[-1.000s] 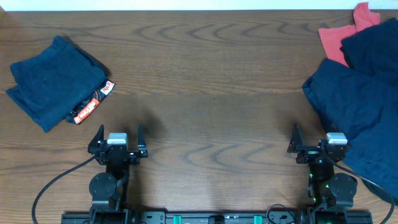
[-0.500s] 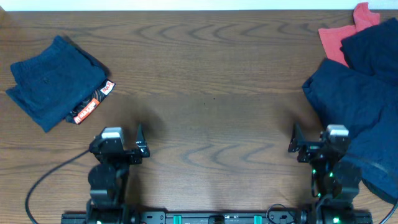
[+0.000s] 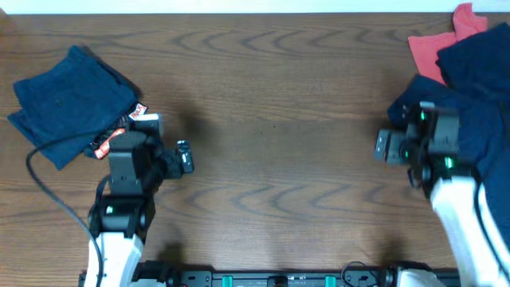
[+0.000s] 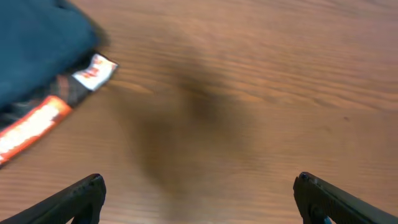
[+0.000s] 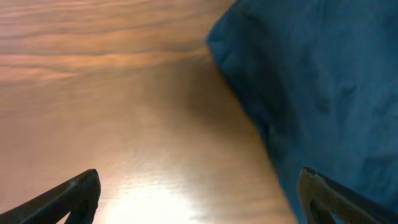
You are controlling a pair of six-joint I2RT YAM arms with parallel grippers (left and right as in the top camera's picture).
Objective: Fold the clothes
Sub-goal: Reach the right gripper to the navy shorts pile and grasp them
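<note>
A folded pair of navy shorts [image 3: 68,100] with an orange-and-black tag [image 3: 115,137] lies at the far left; the tag also shows in the left wrist view [image 4: 43,115]. A pile of navy clothes [image 3: 482,96] lies at the right edge, on top of a coral-red piece [image 3: 429,49]. My left gripper [image 3: 147,150] is open and empty over bare wood, just right of the tag [image 4: 199,193]. My right gripper [image 3: 414,142] is open and empty at the pile's left edge [image 5: 199,193]. Its right finger is over the navy fabric [image 5: 311,81].
The wooden table [image 3: 271,96] stretches between the two garment groups. Both arm bases stand at the front edge. A black cable [image 3: 48,179] loops beside the left arm.
Both arms have reached forward from near the front edge. The left gripper moved up beside the tagged shorts. The right gripper moved up to the navy pile's edge.
</note>
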